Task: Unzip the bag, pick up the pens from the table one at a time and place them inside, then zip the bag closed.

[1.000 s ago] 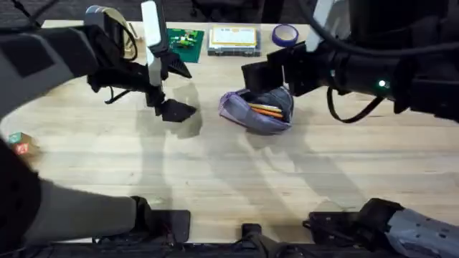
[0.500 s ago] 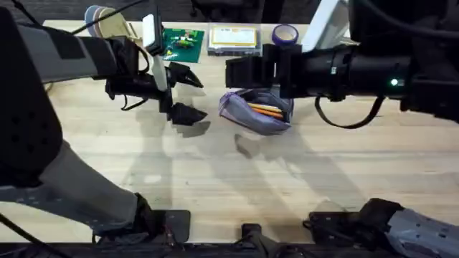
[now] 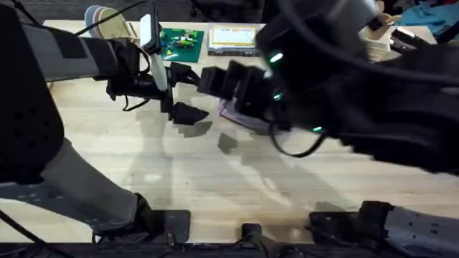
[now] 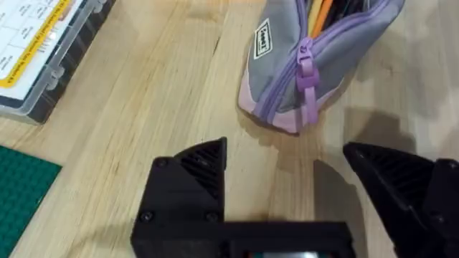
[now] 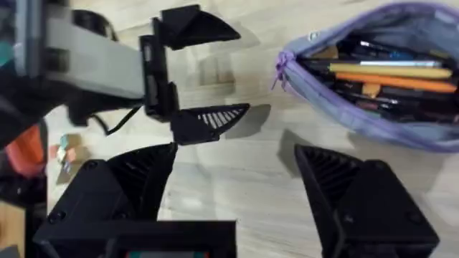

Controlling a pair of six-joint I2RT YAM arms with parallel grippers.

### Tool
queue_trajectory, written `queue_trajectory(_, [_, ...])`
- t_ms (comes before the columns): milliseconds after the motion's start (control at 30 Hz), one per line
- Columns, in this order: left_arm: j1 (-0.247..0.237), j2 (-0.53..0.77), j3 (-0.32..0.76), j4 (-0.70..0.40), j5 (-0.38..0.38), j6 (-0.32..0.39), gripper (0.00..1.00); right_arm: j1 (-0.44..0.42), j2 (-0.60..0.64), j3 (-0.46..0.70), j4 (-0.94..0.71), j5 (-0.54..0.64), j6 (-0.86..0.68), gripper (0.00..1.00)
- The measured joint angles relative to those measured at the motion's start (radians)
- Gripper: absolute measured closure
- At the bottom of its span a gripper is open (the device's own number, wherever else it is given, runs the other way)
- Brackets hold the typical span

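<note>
The lilac and grey bag (image 5: 373,107) lies on the wooden table (image 3: 179,172) with its zipper open. A yellow pen (image 5: 391,71) and an orange pen (image 5: 405,80) lie inside it among darker items. The purple pull tab (image 4: 307,72) hangs at the bag's (image 4: 287,72) near end. My left gripper (image 4: 287,186) is open and empty, just short of that end, to the bag's left (image 3: 185,94). Over the table beside the bag, my right gripper (image 5: 244,183) is open with nothing in it. The right arm (image 3: 344,93) looms large and dark over most of the bag (image 3: 240,120).
A clear flat box with yellow contents (image 3: 233,37) and a green board (image 3: 181,39) sit at the back edge. A tape roll (image 3: 100,18) is just right of the clear box, hidden under the right arm. Small coloured blocks (image 5: 66,147) lie left of the arms. The near half of the table is bare wood.
The right arm has risen toward the camera and swung left, now covering most of the bag. The left gripper shifted slightly right a second ago, then held still.
</note>
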State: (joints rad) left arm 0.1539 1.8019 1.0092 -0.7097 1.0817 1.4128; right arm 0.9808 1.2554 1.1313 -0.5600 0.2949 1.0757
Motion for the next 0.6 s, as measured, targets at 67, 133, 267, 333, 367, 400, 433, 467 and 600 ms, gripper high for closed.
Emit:
queue_trajectory(67, [0.000, 0.000, 0.000, 0.000, 0.000, 0.000, 0.008, 0.023, 0.039, 0.000, 0.004, 0.027, 0.057, 0.003])
queue_trajectory(133, [0.000, 0.000, 0.000, 0.000, 0.000, 0.000, 0.008, 0.040, 0.084, 0.000, 0.016, 0.046, 0.106, 0.003])
queue_trajectory(267, [0.000, 0.000, 0.000, 0.000, 0.000, 0.000, 0.008, 0.054, 0.152, 0.000, 0.056, 0.065, 0.160, 0.002])
queue_trajectory(333, [0.000, 0.000, 0.000, 0.000, 0.000, 0.000, 0.008, 0.054, 0.172, 0.000, 0.070, 0.077, 0.175, 0.002])
queue_trajectory(367, [0.000, 0.000, 0.000, 0.000, 0.000, 0.000, 0.007, 0.055, 0.179, 0.000, 0.075, 0.084, 0.180, 0.002])
queue_trajectory(400, [0.000, 0.000, 0.000, 0.000, 0.000, 0.000, 0.008, 0.055, 0.187, 0.000, 0.085, 0.094, 0.186, 0.002])
queue_trajectory(433, [0.000, 0.000, 0.000, 0.000, 0.000, -0.001, 0.007, 0.055, 0.193, 0.000, 0.096, 0.104, 0.190, 0.002])
queue_trajectory(467, [0.000, 0.000, 0.000, 0.000, 0.000, -0.001, 0.007, 0.055, 0.201, 0.000, 0.107, 0.111, 0.196, 0.002])
queue_trajectory(600, [0.000, 0.000, 0.000, 0.000, 0.000, -0.001, 0.008, 0.055, 0.237, 0.000, 0.145, 0.131, 0.211, 0.002])
